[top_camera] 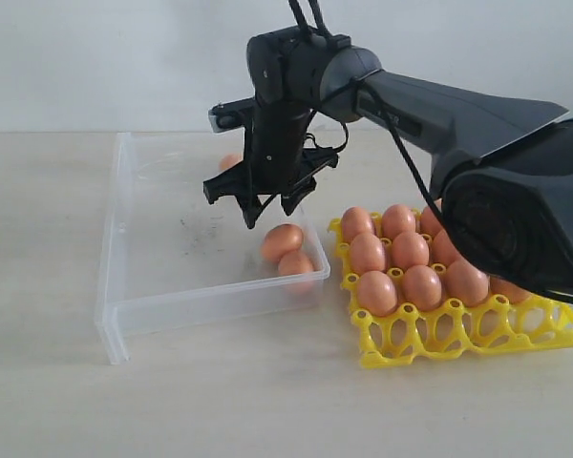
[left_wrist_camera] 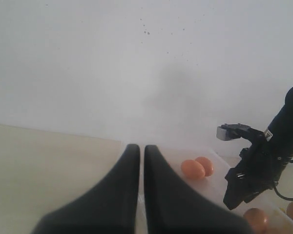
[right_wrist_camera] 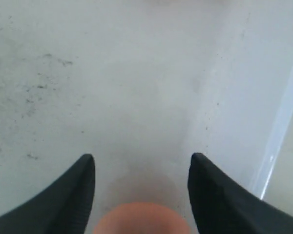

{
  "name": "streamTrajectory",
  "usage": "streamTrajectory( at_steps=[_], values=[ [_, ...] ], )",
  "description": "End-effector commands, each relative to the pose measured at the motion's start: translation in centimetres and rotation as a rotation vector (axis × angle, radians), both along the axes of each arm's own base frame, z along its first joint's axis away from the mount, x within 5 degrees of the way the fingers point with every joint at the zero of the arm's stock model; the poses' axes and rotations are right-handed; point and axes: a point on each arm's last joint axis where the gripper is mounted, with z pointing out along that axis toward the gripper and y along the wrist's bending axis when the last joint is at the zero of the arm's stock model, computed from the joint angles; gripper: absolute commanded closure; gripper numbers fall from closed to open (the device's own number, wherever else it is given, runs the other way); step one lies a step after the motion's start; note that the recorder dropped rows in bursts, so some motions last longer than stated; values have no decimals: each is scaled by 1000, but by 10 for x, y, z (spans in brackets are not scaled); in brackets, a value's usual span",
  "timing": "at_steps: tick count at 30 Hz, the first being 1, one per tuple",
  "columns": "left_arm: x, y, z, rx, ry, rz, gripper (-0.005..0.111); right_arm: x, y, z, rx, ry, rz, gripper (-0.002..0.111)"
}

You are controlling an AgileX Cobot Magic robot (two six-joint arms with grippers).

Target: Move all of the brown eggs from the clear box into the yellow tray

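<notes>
My right gripper (top_camera: 270, 215) hangs open over the clear box (top_camera: 124, 286), just above two brown eggs (top_camera: 282, 240) lying at the box's near right corner. In the right wrist view the open gripper (right_wrist_camera: 141, 158) has one egg (right_wrist_camera: 141, 219) low between its fingers, untouched, over the scuffed box floor (right_wrist_camera: 49, 87). Another egg (top_camera: 231, 162) lies at the back of the box, partly behind the arm. The yellow tray (top_camera: 458, 329) to the right holds several eggs (top_camera: 411, 250). My left gripper (left_wrist_camera: 139, 147) is shut on nothing and faces two far eggs (left_wrist_camera: 193, 169); the exterior view does not show it.
The right arm (top_camera: 458, 114) stretches from the right over the tray. The box's near wall (top_camera: 220, 305) and right wall stand between the eggs and the tray. A pale wall closes the back of the table.
</notes>
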Motion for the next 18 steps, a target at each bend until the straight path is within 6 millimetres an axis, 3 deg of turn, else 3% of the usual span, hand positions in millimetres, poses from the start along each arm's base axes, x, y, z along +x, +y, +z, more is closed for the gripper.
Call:
streamTrajectory(
  at_steps=[1,4,12,18],
  values=[
    [0,0,3,-20,-19,0,103,-8,6,16,-38,-47,139,57],
    [0,0,3,-20,-19,0,103,-16,15,27,-31,-67,195,57],
    [0,0,3,-20,-19,0,103,-23,15,59,49,-84,16,57],
    [0,0,3,-20,-19,0,103,-23,11,47,11,-60,-43,57]
  ],
)
